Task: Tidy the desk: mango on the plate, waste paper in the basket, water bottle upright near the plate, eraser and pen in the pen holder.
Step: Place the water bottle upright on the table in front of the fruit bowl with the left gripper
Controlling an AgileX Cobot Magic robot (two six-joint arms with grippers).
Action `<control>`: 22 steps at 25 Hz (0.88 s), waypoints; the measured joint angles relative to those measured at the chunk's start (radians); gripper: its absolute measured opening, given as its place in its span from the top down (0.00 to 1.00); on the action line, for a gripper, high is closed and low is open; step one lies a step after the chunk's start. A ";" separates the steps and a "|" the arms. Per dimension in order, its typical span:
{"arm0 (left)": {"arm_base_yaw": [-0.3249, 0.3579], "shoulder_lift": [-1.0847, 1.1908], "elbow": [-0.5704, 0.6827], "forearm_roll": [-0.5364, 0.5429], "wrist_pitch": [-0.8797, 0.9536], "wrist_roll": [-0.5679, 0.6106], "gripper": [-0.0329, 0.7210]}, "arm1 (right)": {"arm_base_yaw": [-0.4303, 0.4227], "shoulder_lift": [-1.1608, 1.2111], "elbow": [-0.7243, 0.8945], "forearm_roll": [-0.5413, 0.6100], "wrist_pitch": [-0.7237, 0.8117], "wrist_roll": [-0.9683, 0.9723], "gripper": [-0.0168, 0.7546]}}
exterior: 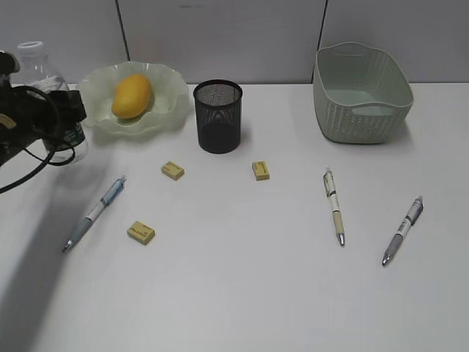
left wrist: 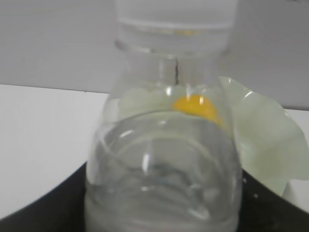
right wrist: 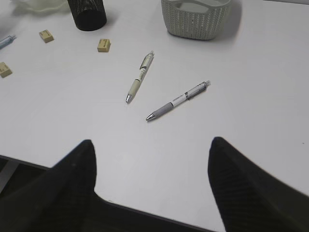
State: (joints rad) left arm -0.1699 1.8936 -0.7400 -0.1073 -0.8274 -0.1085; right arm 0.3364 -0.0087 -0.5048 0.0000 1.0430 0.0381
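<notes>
Here, the left gripper point(exterior: 62, 121) is standing around the upright clear plastic water bottle point(exterior: 40, 73), at nine o'clock of the wavy-rimmed pale green plate point(exterior: 165, 110) carrying the yellow-orange mango point(exterior: 132, 95); its jaws are gripping the bottle. The right gripper point(right wrist: 152, 159) is hovering released over the white desk point(right wrist: 231, 96), with nothing between its fingers.

Left arm point(exterior: 33, 117): black housing, boxy wrist block, loose black cables looping beneath. Right gripper point(right wrist: 152, 188): two black, matte, broad tapering fingers point(right wrist: 72, 179).
</notes>
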 joint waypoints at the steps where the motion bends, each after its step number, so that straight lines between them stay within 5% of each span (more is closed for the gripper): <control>1: 0.000 0.014 0.000 -0.004 -0.021 0.000 0.29 | 0.000 0.000 0.000 0.000 0.000 0.000 0.24; 10: 0.003 0.159 0.000 -0.011 -0.243 0.000 0.29 | 0.000 0.000 0.000 0.000 0.000 0.000 0.24; 22: 0.008 0.215 -0.001 -0.007 -0.313 0.000 0.25 | 0.000 0.036 0.000 0.000 0.000 0.000 0.24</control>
State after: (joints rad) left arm -0.1620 2.1082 -0.7409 -0.1142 -1.1400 -0.1085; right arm 0.3364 0.0271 -0.5048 0.0000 1.0430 0.0381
